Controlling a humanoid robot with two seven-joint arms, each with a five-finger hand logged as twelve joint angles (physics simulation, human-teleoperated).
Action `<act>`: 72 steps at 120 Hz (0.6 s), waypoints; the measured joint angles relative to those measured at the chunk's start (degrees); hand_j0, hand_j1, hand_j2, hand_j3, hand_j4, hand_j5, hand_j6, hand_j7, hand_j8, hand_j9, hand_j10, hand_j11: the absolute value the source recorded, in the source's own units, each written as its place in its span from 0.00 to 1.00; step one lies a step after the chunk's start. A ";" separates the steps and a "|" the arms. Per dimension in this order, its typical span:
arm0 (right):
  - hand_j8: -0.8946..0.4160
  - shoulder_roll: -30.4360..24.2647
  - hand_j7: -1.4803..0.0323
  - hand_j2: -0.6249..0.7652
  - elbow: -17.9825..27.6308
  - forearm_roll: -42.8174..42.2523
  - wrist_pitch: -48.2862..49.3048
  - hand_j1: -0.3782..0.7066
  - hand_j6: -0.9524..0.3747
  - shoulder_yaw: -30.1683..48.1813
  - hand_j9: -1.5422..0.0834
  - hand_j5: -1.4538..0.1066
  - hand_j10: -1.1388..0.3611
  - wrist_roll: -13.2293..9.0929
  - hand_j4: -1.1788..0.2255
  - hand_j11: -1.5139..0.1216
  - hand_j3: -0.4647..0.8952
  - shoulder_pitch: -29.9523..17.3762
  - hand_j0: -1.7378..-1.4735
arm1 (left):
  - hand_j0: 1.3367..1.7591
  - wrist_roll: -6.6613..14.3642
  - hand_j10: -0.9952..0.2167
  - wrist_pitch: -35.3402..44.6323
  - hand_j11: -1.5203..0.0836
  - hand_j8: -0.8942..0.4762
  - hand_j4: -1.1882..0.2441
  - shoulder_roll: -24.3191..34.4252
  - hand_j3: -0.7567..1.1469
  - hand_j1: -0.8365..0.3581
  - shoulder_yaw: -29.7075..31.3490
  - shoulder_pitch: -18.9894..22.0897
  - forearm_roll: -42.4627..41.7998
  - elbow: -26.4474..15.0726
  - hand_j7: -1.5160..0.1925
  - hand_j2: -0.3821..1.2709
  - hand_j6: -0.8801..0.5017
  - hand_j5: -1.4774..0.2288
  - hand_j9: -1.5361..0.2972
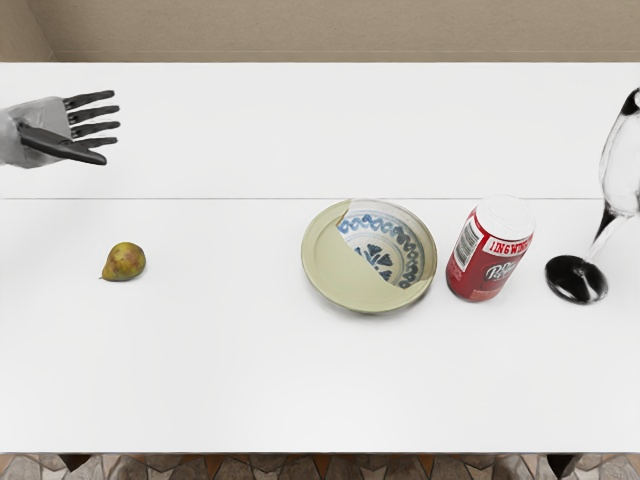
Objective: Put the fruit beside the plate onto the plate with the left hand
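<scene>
I see the pear [123, 262] lying on the white table [250, 380], left of centre, with nothing touching it. The plate [322, 262] sits well apart from it to the right, near the middle of the table, and holds no fruit. I judge the task barely begun: no grasp, no lift, no carry, no placement.

The left hand [62, 132] shows at the far left edge, farther back on the table than the pear and clear of it. Its fingers [95, 112] are spread and straight, the thumb out, and it holds nothing. From here I would need to bring it over the pear, close around it, then carry it rightward across the bare stretch to the plate.

Just beside the plate on its right stands a red soda can [490, 250], and past that a wine glass [600, 200] near the right edge. Neither looks to be in the path. I see no right arm.
</scene>
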 joint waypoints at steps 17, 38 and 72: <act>0.67 0.00 0.97 0.45 -0.12 0.07 -0.17 0.04 0.71 0.49 0.94 0.92 0.75 0.00 0.83 0.92 0.34 -0.03 0.30 | 0.76 2.45 0.82 -0.01 0.95 0.65 0.83 -1.30 0.40 0.99 0.02 -0.46 0.26 -0.12 0.89 0.23 0.64 0.87 0.84; 0.67 0.00 0.97 0.45 -0.19 0.09 -0.24 0.04 0.71 0.78 0.94 0.92 0.75 0.00 0.83 0.92 0.34 -0.14 0.30 | 0.76 6.76 0.82 -0.01 0.95 0.65 0.83 -4.03 0.40 0.99 0.16 -1.03 2.62 0.03 0.89 0.23 0.64 0.87 0.84; 0.67 0.00 0.97 0.45 -0.21 0.12 -0.26 0.04 0.71 0.84 0.94 0.92 0.75 0.00 0.83 0.92 0.34 -0.17 0.30 | 0.76 8.09 0.80 -0.01 0.93 0.63 0.81 -2.80 0.40 0.97 1.85 -3.91 11.74 -2.43 0.87 0.23 0.62 0.85 0.82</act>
